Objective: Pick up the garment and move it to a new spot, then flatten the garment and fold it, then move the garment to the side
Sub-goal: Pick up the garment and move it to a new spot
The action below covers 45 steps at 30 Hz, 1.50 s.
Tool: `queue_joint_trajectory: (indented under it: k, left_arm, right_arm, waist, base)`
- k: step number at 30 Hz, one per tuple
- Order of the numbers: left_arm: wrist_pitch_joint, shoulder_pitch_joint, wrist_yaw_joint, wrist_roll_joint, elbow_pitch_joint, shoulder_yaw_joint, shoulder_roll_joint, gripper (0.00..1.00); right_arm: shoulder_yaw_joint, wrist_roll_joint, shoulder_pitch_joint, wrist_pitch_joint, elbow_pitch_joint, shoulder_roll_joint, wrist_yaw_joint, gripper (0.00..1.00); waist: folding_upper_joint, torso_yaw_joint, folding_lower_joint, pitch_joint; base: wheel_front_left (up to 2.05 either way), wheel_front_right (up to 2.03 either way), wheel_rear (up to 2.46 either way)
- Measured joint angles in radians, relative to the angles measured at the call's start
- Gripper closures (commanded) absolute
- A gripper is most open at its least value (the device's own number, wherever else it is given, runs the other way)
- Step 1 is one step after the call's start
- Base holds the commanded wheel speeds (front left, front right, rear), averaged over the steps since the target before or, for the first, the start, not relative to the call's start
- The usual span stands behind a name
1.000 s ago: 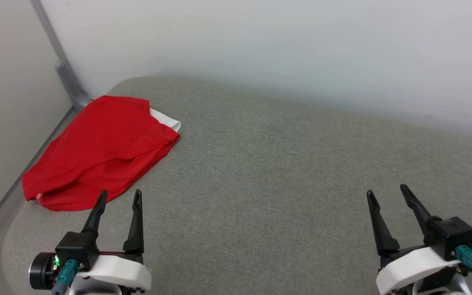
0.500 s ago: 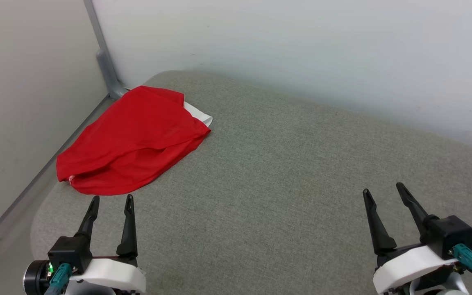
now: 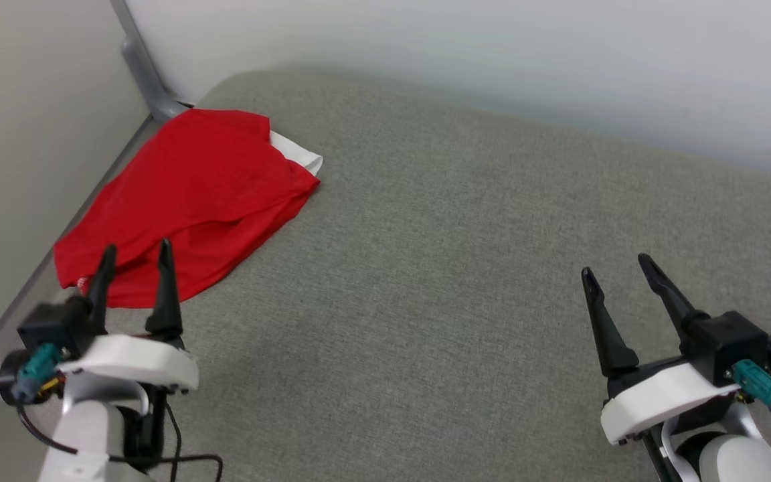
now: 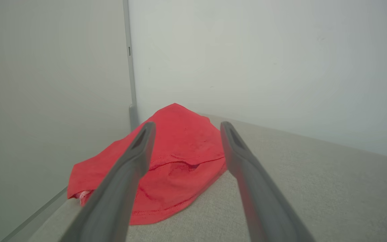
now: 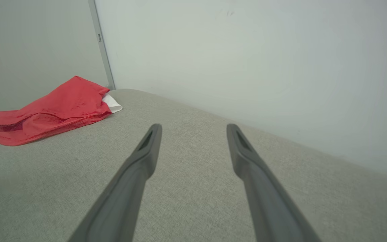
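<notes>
Currently, the left gripper [image 3: 136,249] is held at the near left of the grey cushion [image 3: 425,281], fingers spread apart, empty, and pointed at the garment [image 3: 185,194]. This red garment is heaped in the cushion's far left corner, white cloth showing at its far side. The right gripper [image 3: 616,263] is held near the right edge, fingers likewise apart, well away from the garment.

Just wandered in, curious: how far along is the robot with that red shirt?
Nothing looks done: the garment lies rumpled in the far left corner of the grey pad. In hand: the open left gripper points at its near edge, holding nothing; the open right gripper hangs over bare pad. Remaining: lifting, moving, flattening, folding, setting aside.
</notes>
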Motion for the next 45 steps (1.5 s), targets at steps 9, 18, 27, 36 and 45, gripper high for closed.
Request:
queue_joint_trajectory:
  k: [9, 18, 27, 36, 45]
  left_arm:
    - [0.146, -0.286, -0.022, -0.163, 0.151, 0.037, 0.145, 0.0]
    - [0.485, -0.494, -0.025, -0.407, 0.308, -0.065, 0.352, 0.0]
    - [0.755, -0.573, -0.025, -0.611, 0.448, -0.174, 0.492, 0.0]
    - [0.922, -0.606, -0.028, -0.733, 0.57, -0.203, 0.54, 0.0]
    - [0.699, -0.572, -0.025, -0.682, 0.547, -0.286, 0.545, 1.0]
  right_arm:
    - [-0.015, -0.051, -0.084, 0.027, -0.059, 0.0, 0.0, 0.0]
    - [-0.011, -0.076, -0.144, 0.026, -0.089, 0.0, 0.0, 0.0]
    - [-0.001, -0.077, -0.188, 0.017, -0.088, -0.001, 0.0, 0.0]
    - [0.005, -0.066, -0.213, 0.003, -0.073, -0.001, 0.0, 0.0]
    - [-0.007, -0.045, -0.216, -0.016, -0.045, 0.0, 0.0, 0.0]
  waist:
    - [0.0, -0.064, 0.0001, 0.166]
    - [0.0, -0.137, 0.0001, 0.317]
    - [0.0, -0.201, 0.0002, 0.425]
    - [0.0001, -0.243, 0.0, 0.478]
    - [0.0, -0.247, 0.0, 0.432]
  base:
    - [0.0, 0.0, 0.0]
    - [0.0, 0.0, 0.0]
    - [0.0, 0.0, 0.0]
    - [0.0, 0.0, 0.0]
    - [0.0, 0.0, 0.0]
